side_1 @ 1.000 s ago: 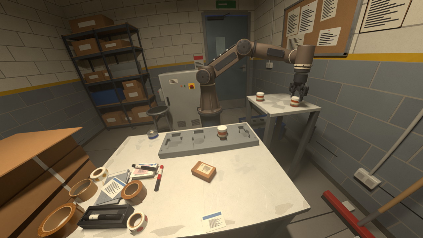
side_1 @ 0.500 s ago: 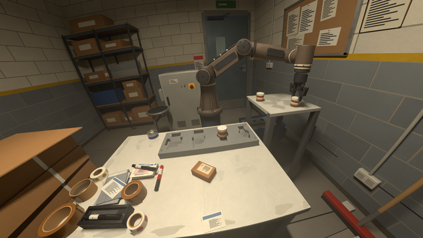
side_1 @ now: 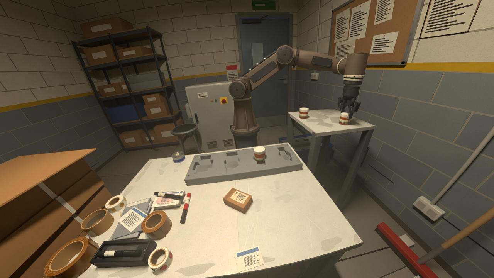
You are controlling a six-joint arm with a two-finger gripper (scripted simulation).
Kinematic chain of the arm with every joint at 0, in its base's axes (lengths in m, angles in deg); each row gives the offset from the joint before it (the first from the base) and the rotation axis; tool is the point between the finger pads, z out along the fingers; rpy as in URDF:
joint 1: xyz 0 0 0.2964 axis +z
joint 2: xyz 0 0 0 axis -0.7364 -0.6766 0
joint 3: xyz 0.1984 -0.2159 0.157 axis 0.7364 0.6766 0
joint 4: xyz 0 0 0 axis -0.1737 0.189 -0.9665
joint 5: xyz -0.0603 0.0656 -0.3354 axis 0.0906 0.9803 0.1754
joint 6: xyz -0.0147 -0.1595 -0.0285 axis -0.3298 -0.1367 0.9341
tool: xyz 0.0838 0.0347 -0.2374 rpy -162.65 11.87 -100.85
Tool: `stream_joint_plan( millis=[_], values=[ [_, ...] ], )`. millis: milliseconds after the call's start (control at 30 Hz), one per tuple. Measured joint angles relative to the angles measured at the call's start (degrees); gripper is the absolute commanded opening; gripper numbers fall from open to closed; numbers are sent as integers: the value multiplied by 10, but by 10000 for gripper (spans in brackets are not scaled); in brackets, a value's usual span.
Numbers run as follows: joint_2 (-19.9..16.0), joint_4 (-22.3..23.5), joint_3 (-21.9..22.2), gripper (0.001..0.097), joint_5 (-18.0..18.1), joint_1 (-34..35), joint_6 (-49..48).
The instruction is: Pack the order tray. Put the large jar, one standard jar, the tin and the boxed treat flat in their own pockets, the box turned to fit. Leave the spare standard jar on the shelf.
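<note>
On the small side shelf [side_1: 328, 123] at the right stand two standard jars, white with red bands: one [side_1: 303, 112] near its left end and one [side_1: 344, 118] near its front right corner. On the big table the grey order tray [side_1: 243, 163] holds the large jar [side_1: 259, 154] upright in one of its pockets, while the other pockets hold nothing. The boxed treat [side_1: 237, 200] lies on the table in front of the tray. The tin [side_1: 178, 156] sits at the table's far left corner. My gripper [side_1: 348, 114] reaches down over the right-hand standard jar and is closed on it.
Behind the table stand the arm's base [side_1: 244, 121], a grey cabinet [side_1: 207, 114] and a stool [side_1: 183, 130]. Tape rolls [side_1: 156, 224], markers [side_1: 185, 207] and papers crowd the table's front left. A cardboard stack [side_1: 38, 193] flanks the left side; brooms [side_1: 449, 238] lean at right.
</note>
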Motion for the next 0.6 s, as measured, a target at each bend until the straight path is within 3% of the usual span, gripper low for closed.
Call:
stream_joint_plan(
  millis=[133, 600],
  values=[
    [0, 0, 0, 80, 0, 0, 0],
    [4, 0, -8, 80, 13, 0, 0]
  ],
)
